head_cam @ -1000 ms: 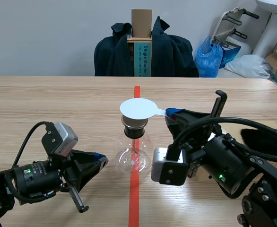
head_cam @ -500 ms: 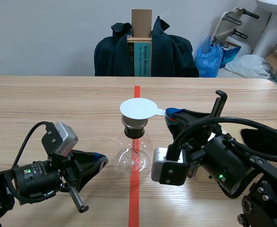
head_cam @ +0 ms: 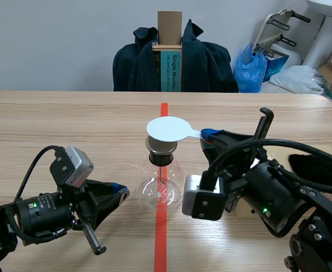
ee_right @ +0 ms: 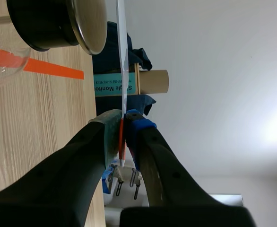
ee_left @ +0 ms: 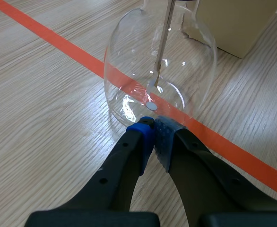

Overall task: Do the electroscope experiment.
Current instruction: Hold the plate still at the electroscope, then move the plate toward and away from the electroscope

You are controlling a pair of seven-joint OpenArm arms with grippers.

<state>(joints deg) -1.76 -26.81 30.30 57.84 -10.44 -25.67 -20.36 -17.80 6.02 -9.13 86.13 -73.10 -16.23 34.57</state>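
Note:
A clear glass flask electroscope (head_cam: 161,190) stands on the red tape line, with a dark stopper and metal cap (head_cam: 161,147) on its neck. A thin rod (ee_left: 161,45) hangs inside the bulb (ee_left: 129,71). My right gripper (head_cam: 209,136) is shut on the handle of a white round paddle (head_cam: 169,128), holding its disc just over the metal cap. In the right wrist view the paddle (ee_right: 122,56) shows edge-on beside the cap (ee_right: 89,23), its stem pinched at my right gripper (ee_right: 123,124). My left gripper (ee_left: 152,130) is shut on nothing, its tips at the flask's base.
A cardboard box (ee_left: 233,21) lies behind the flask, to the right. A chair draped with a dark jacket (head_cam: 174,59) stands across the table. Black fur cloth (head_cam: 316,164) lies at the right edge.
The white paddle has shifted slightly to the right over the cap with my right gripper. The left arm has not moved.

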